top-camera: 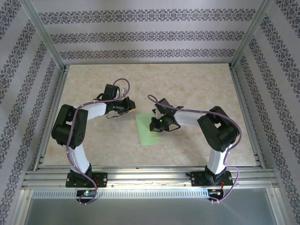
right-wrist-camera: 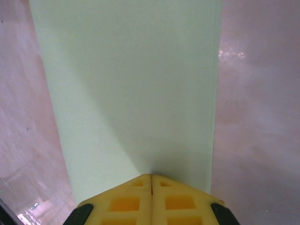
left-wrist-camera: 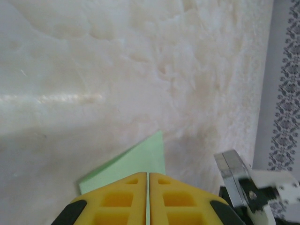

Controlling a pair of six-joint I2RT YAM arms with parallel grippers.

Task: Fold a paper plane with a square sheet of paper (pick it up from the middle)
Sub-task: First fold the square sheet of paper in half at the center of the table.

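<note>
Black-white arms (top-camera: 93, 111), purple cables (top-camera: 122, 79), yellow jaws

Matt pale green paper sheet (right-wrist-camera: 126, 84) on glossy marble-look table (left-wrist-camera: 117, 70); yellow plastic jaws.

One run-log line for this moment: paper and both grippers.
paper: flat on table, narrow rectangle | left gripper: shut, at its far left corner | right gripper: shut, tips over paper

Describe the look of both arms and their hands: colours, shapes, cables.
The left arm and right arm match: white curved links between bulky black joint housings, on black bases. A lilac cable runs along each, looping free near the wrist. The left hand and right hand each have two yellow wedge-shaped fingers with rectangular hollows and black outer patches.
</note>
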